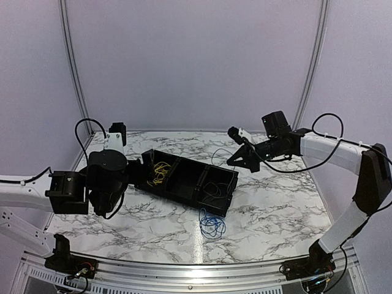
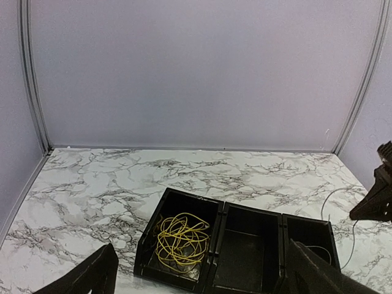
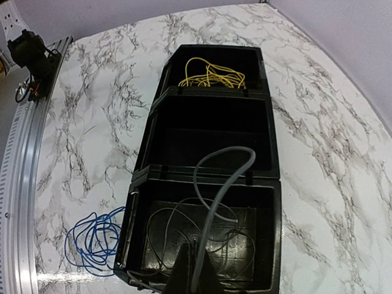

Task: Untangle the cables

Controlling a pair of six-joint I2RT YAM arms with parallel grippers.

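my right gripper (image 3: 191, 274) pinches a thin grey wire (image 3: 215, 205) over the black three-bin tray (image 3: 142, 153); left gripper (image 2: 201, 250) gapes empty. yellow wire coil (image 3: 211, 76) binned, blue wire coil (image 3: 92, 242) beside it. next, i judge: settle grey apart.

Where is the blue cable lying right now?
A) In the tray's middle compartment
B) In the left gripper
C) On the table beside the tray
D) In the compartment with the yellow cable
C: the blue cable lies in a loose coil on the marble table, just outside the black tray wall, in none of its compartments.
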